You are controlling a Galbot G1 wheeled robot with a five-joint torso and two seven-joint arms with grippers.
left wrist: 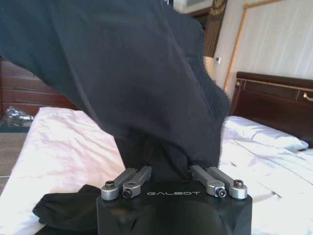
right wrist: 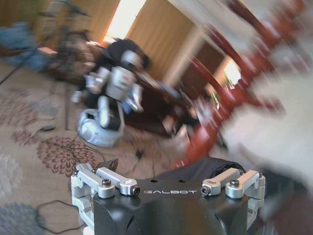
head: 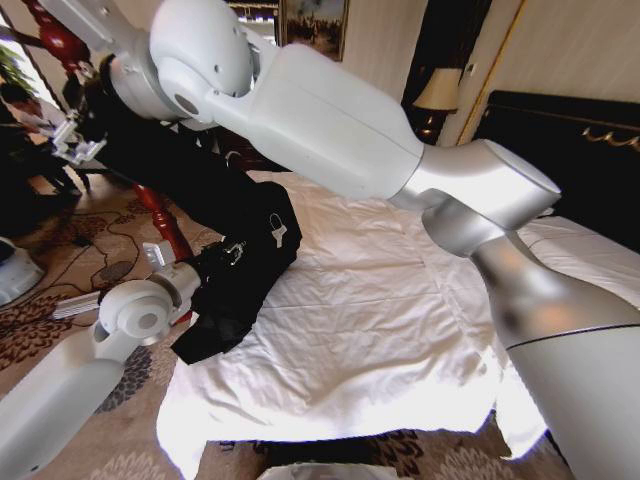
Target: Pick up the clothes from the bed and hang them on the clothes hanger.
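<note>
The robot stands at the side of the bed (head: 400,330), whose white wrinkled duvet fills the lower centre of the head view and whose black headboard (head: 570,140) with gold trim stands at the right. The clothes (head: 215,215), a large black garment, hang in the air between the two arms, off the left edge of the bed, with the lower folds trailing down beside the duvet. The right arm crosses the head view from lower right to upper left, and the right pincer (head: 75,148) sits at the upper left, at the top end of the black fabric, close to the red-brown clothes hanger (head: 160,215); its fingers are open, not clamped on the cloth. In the right wrist view the right pincer (right wrist: 168,183) has dark cloth lying at its fingers, with the blurred red poles of the clothes hanger (right wrist: 230,98) beyond. The left pincer (head: 232,250) is lower, at the garment's middle; in the left wrist view the left pincer (left wrist: 168,169) is closed on a fold of the clothes (left wrist: 127,73), which drape above it.
</note>
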